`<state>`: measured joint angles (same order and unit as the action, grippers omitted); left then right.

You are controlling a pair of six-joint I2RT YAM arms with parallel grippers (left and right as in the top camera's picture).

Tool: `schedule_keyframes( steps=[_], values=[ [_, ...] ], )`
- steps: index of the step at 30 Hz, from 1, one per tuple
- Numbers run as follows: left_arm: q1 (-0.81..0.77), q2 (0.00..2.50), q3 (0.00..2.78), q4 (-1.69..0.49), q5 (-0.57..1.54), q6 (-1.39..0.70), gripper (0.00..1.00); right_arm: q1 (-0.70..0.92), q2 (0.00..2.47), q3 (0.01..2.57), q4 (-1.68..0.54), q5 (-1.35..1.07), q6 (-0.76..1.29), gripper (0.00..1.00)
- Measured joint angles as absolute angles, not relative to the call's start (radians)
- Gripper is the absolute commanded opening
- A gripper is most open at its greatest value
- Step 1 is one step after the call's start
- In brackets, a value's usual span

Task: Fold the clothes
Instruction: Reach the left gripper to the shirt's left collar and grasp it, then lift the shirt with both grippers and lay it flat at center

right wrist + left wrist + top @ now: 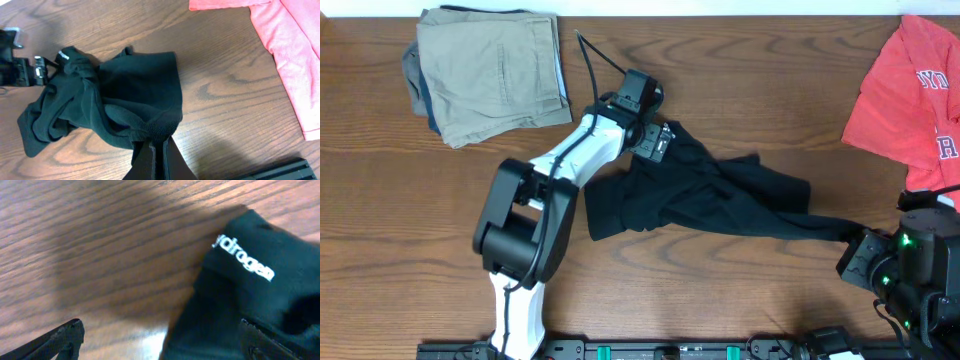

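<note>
Risk centres on the black garment [700,195], which lies bunched mid-table [400,210] with one end drawn out toward the right gripper [159,152]. That gripper's jaws are pressed together on a fold of the garment's edge. The left gripper [657,143] hangs spread wide over the corner bearing the white logo [244,260], gripping nothing. We judge that closing there could catch several layers. A pull against the right-hand pinch might then twist the cloth rather than flatten it, or slip it free.
</note>
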<state>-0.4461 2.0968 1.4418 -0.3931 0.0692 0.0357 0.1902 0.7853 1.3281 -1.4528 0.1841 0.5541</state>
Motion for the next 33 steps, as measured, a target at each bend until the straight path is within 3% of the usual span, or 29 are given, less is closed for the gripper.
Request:
schedule_keyframes(
  steps=[14,21,24,28,33],
  values=[
    [-0.467,2.149,1.442,-0.245,0.073,0.049,0.98,0.190,0.843,1.328,-1.436,0.184,0.554,0.01],
    [-0.478,2.149,1.442,-0.190,0.090,0.027,0.55,0.190,0.910,1.328,-1.435,0.184,0.551,0.01],
    [-0.478,2.149,1.442,-0.189,0.095,0.027,0.54,0.190,0.932,1.328,-1.434,0.184,0.551,0.01],
    [-0.478,2.149,1.442,-0.189,0.102,0.023,0.45,0.190,0.949,1.328,-1.433,0.184,0.551,0.01],
    [-0.478,2.149,1.442,-0.189,0.155,0.023,0.45,0.190,0.949,1.328,-1.430,0.184,0.551,0.01]
  ],
)
